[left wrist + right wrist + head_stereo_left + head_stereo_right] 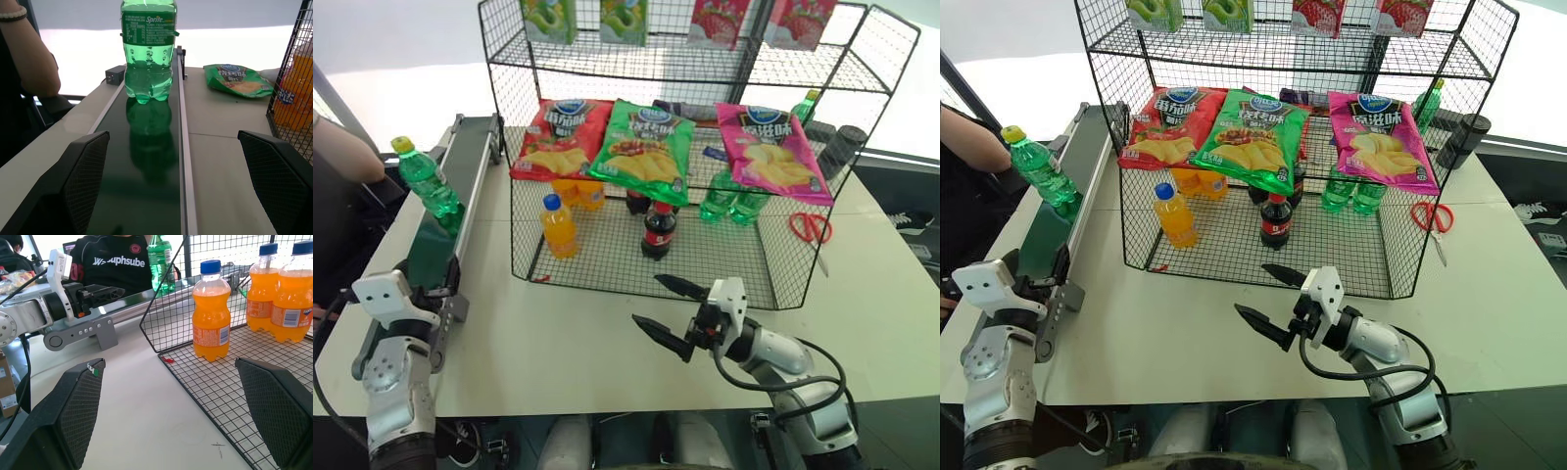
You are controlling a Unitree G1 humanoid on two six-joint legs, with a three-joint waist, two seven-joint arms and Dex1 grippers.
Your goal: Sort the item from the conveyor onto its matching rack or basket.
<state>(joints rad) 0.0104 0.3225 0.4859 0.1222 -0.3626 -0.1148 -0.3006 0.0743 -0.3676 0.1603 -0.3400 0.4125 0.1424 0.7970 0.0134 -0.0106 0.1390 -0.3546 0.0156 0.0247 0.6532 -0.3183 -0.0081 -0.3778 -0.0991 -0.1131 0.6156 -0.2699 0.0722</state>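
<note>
The item, a green soda bottle (426,181) with a yellow cap, stands upright on the conveyor (478,157), on its dark green belt at the table's left. My left gripper (173,134) is open at the belt's near end and points along it at the bottle (148,54), well short of it. The black wire rack (521,220) stands mid-table, a low basket at its base. My right gripper (647,299) is open and empty over the bare tabletop, just in front of the basket's front edge.
In the basket stand orange-juice bottles (559,225), a cola bottle (658,230) and green bottles (732,201). Chip bags (641,147) lie on the rack's middle shelf. Red scissors (813,227) lie to the rack's right. A person's arm (337,157) is beside the conveyor.
</note>
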